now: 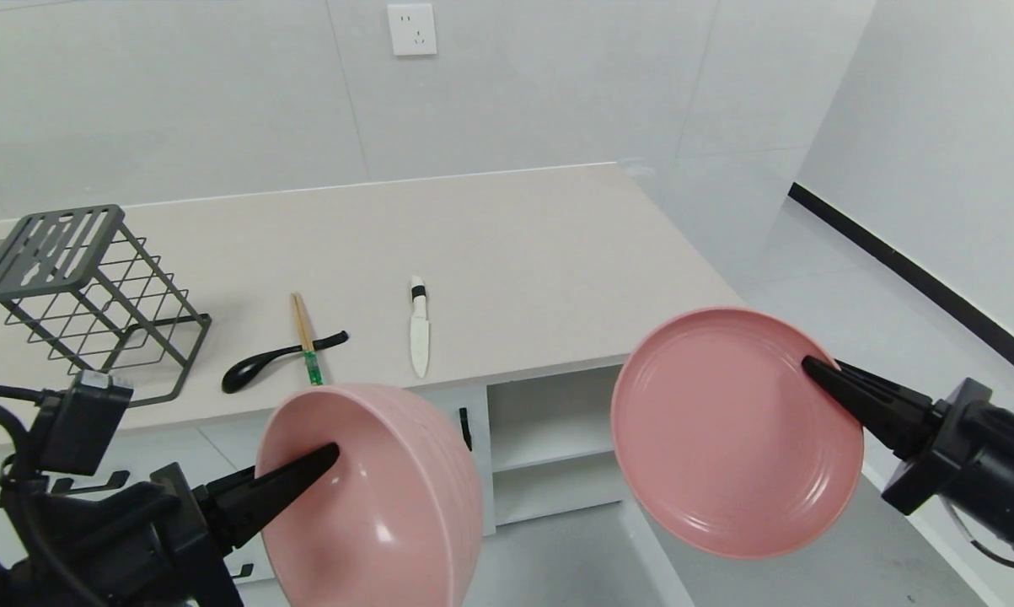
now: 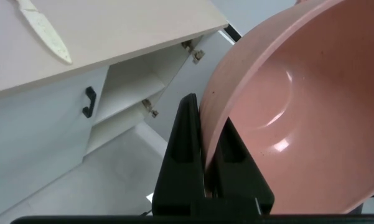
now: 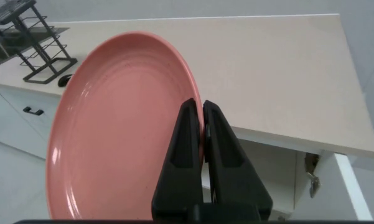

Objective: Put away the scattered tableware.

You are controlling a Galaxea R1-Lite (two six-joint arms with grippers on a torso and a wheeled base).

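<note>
Head view: off the worktop's [image 1: 515, 253] front edge, left gripper [image 1: 329, 455] clamps the pink bowl [image 1: 388, 506] rim and right gripper [image 1: 810, 365] the pink plate [image 1: 726, 438] rim. These 2 glossy, stiff, likely breakable dishes could slip.

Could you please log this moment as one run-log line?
left gripper: shut on glossy pink bowl | right gripper: shut on round pink plate

The bowl [image 1: 388, 506] is shining glossy and smooth, catching bright highlights like glazed ceramic or hard plastic. The plate [image 1: 726, 438] is showing a softer sheen, with faint rings moulded in. The counter [image 1: 515, 244] is looking matt. The rack [image 1: 56, 253] is reading as dark matt metal wire, the chopsticks [image 1: 303, 324] as wood, the spoon [image 1: 241, 375] as glossy black, and the knife [image 1: 420, 337] as matt white.
</note>
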